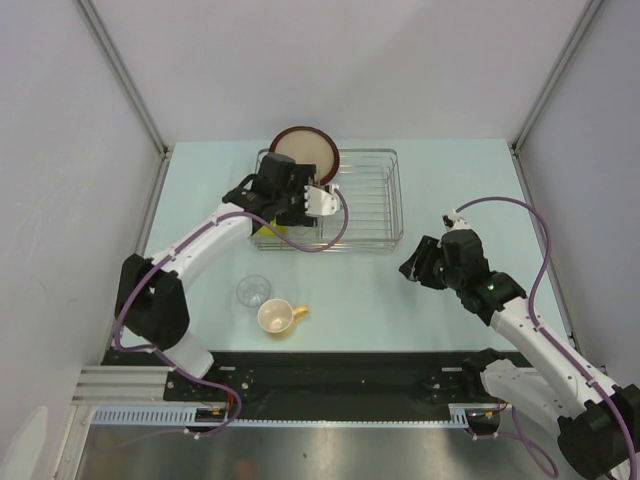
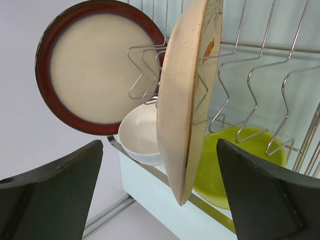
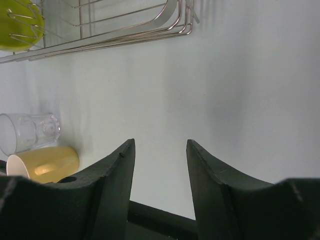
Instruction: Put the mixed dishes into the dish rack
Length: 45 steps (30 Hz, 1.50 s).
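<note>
Soft, even white light falls from above, leaving the pale table bright and free of glare. Shadows are faint and blurred, with a light one along the edge of the dish rack. The rack's wires catch thin glints. In the left wrist view the cream floral plate is sharp. The right gripper shows near-black, softly focused jaws.

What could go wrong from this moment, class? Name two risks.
1. The cream floral plate stands on edge inside the open left claw; a crooked withdrawal could tip it onto the red-rimmed plate.
2. The mug and glass sit close together; grabbing one may knock the other.
</note>
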Tool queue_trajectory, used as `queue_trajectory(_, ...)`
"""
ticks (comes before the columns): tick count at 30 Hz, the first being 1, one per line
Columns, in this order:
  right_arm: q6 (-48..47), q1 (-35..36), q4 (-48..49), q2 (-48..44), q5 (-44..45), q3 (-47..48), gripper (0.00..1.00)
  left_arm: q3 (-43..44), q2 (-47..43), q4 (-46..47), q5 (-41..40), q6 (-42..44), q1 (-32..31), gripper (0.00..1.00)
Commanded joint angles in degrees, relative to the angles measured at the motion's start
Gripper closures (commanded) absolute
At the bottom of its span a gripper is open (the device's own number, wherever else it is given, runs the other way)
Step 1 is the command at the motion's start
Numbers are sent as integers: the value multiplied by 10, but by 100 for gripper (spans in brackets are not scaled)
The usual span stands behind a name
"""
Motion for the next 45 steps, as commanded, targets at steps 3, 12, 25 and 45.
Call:
queue_trajectory(3,2,-2,6,-12,-4,-1,50,10,-49,32,5,-13,1,0)
queue_trajectory(12,-9,-3,-9,-19,3,1,45,53,-125,-26,-20,-100,2,0)
queue_trajectory(25,-46,2,83,142,21,168,44,-117,-258,-53,-56,-319,29,0)
queue_trajectory(45,-67,13,144,397,-9,276,46,-158,-138,92,-18,-363,158,0)
